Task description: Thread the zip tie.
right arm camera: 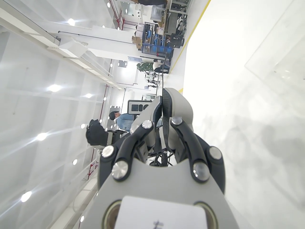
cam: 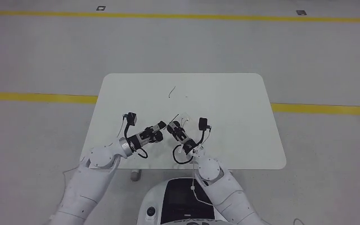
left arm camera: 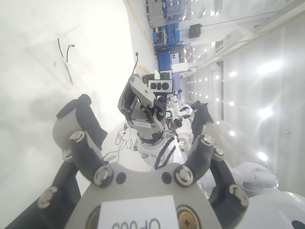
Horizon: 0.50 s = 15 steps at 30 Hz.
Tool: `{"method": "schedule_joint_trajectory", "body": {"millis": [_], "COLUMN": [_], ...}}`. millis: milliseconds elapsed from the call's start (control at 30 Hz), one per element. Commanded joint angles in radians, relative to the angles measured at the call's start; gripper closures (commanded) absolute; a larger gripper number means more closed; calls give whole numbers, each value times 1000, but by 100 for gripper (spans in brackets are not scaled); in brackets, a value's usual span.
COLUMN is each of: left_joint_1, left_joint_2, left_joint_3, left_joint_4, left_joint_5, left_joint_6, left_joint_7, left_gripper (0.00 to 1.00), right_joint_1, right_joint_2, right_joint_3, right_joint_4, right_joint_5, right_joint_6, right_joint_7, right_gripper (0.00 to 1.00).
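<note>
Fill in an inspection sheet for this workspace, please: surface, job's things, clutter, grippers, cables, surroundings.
Surface: white rounded-corner table, no spill seen.
Job's things: thin black plastic zip tie, clamped in the right gripper, one end sticking out beyond it.
Clutter: loose black zip tie lying farther out on the table.
Grippers: right gripper shut on the zip tie; left gripper open, holding nothing, close beside it.
Cables: black cable loop at each wrist.
Surroundings: grey floor with yellow lines; shelves with blue bins behind.
</note>
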<state>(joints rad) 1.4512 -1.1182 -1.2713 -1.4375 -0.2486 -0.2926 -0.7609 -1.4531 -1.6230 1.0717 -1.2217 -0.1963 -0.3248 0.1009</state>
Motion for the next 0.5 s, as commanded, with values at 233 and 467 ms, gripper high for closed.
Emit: {"method": "schedule_joint_trajectory", "body": {"millis": [233,467], "left_joint_1": [-9,-19], "left_joint_2": [6,9], "left_joint_3": [3,17], "left_joint_4": [21,34], "left_joint_5": [-2,-4], "left_joint_6": [10,25], "left_joint_7": [5,8], "left_gripper": [43,60], "right_joint_1": [-3,-4], "right_joint_2": [8,14], "right_joint_3": [-4,-4], "right_joint_4": [-9,-8], "right_joint_5": [10,21], "right_joint_6": [1,-8], "right_joint_7": [24,16], "right_gripper": [100,100]}}
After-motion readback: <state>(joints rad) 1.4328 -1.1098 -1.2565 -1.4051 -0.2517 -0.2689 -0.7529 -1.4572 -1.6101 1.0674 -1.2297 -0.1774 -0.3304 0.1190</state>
